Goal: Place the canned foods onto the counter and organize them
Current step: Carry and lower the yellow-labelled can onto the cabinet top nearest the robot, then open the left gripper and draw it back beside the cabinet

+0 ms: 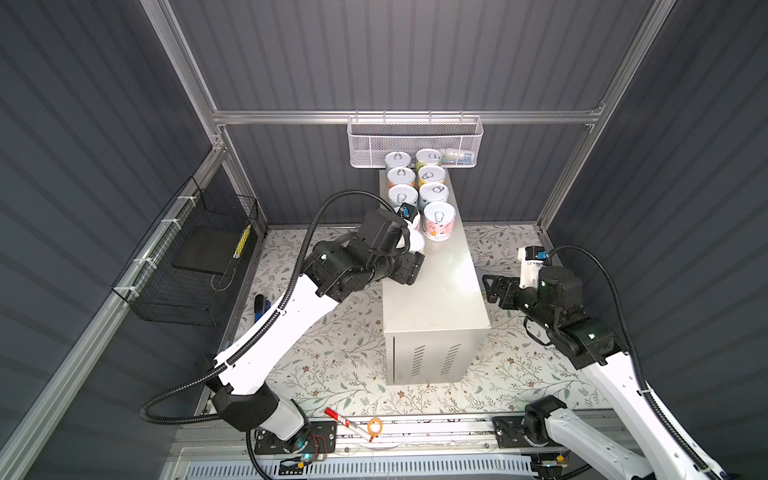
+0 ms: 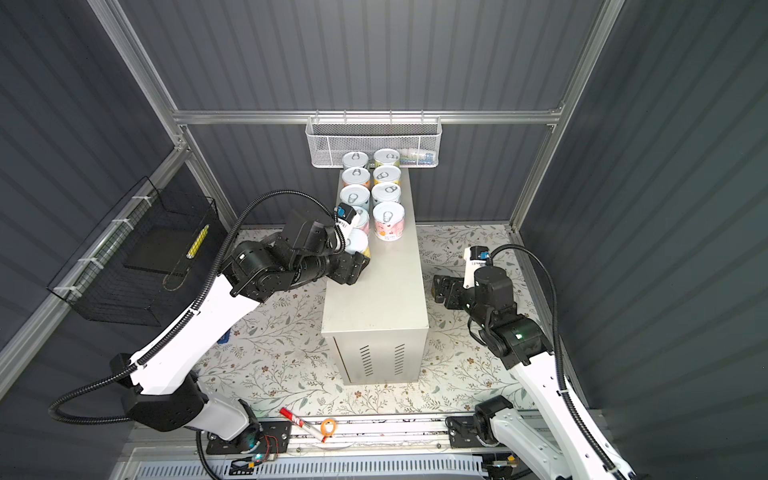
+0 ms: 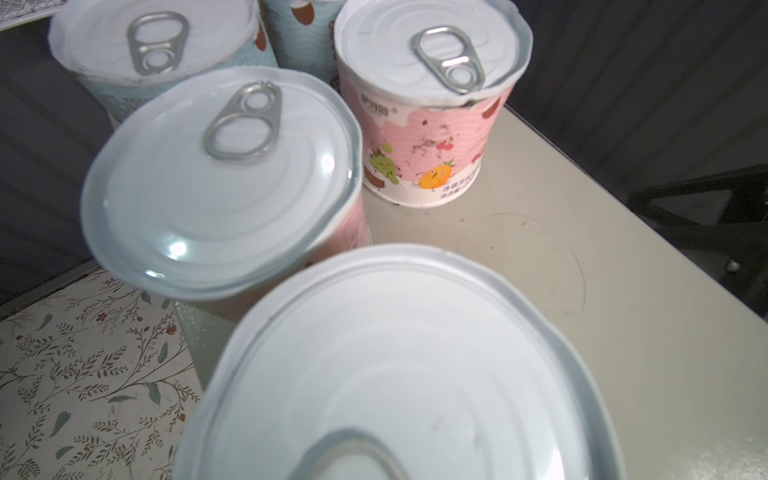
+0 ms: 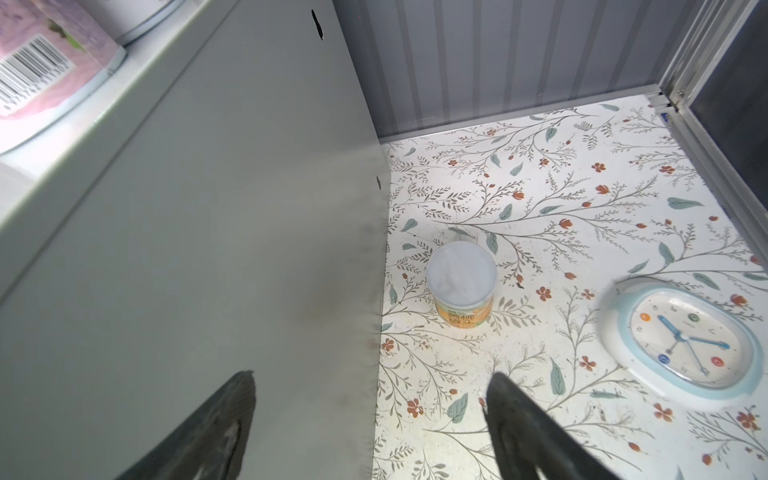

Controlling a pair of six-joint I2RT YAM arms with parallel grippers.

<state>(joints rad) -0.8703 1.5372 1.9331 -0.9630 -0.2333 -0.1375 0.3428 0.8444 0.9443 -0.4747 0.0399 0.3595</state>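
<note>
- A beige counter (image 1: 436, 299) stands mid-scene. Cans (image 1: 434, 193) line its far end in 2 tight rows, upright, which leaves the near half free.
- The left gripper (image 1: 409, 268) sits at the nearest can (image 1: 417, 242) of the left row, probably lining it up. Whether its jaws grip that can, I cannot tell.
- The right gripper (image 4: 372, 378) hangs low by the counter's right side, jaws apart and empty.
- Only the right wrist view shows 1 loose can (image 4: 461, 286) on the floral floor (image 4: 540, 187), just beside the counter and near a clock (image 4: 681, 340). It is probably the next pick.
- Only the left wrist view shows the pull rings (image 3: 241, 124) close up.
</note>
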